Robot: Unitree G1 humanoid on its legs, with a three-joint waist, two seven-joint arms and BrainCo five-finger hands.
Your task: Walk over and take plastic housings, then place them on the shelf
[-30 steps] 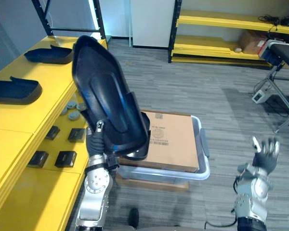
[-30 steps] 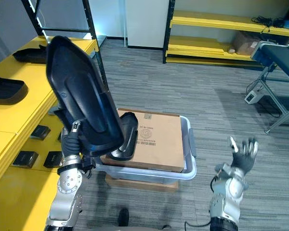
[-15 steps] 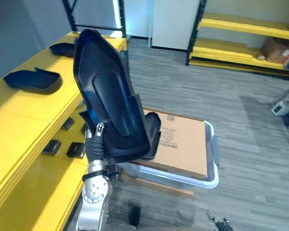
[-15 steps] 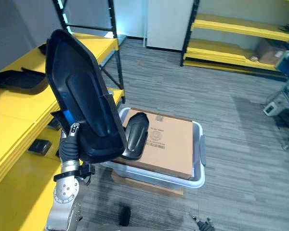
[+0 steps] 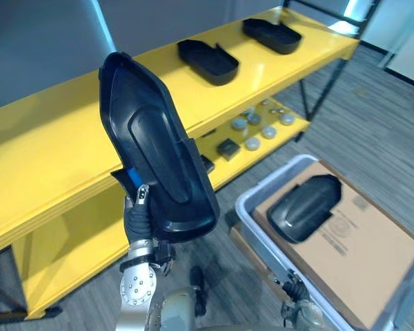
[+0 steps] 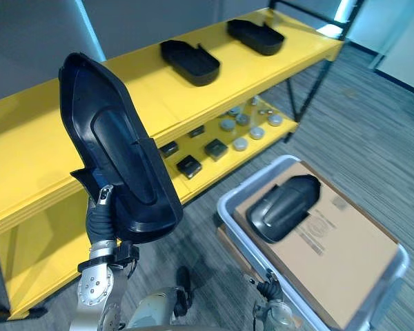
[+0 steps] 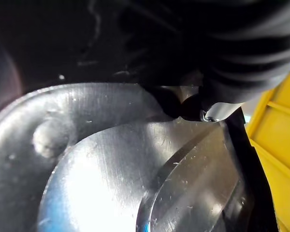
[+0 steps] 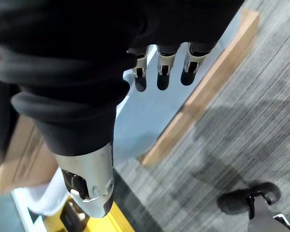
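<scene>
Shelving (image 5: pixel 55 145) in yellow, with two tiers, is seen along the left. In front of it a large black moulded plastic housing (image 5: pixel 159 172) is held upright in the air, hollow side towards the camera, and the left hand (image 5: pixel 136 219) is clenched on its lower end from below. Farther along the top tier a smaller black tray-shaped housing (image 5: pixel 207 61) is laid open side up, with a second black tray-shaped housing (image 5: pixel 271 34) apart from it. Small grey round parts (image 5: pixel 252 143) and black square blocks (image 5: pixel 227 147) are spread on the lower tier. To the right, a brown cardboard box (image 5: pixel 359 255) is seated in a pale grey plastic bin (image 5: pixel 265 178), and a dark rounded plastic shell (image 5: pixel 302 207) is laid on the box's top. The right hand (image 8: pixel 163 65) is hung beside the bin over grey striped carpet (image 8: pixel 241 121), fingers relaxed, nothing held.
</scene>
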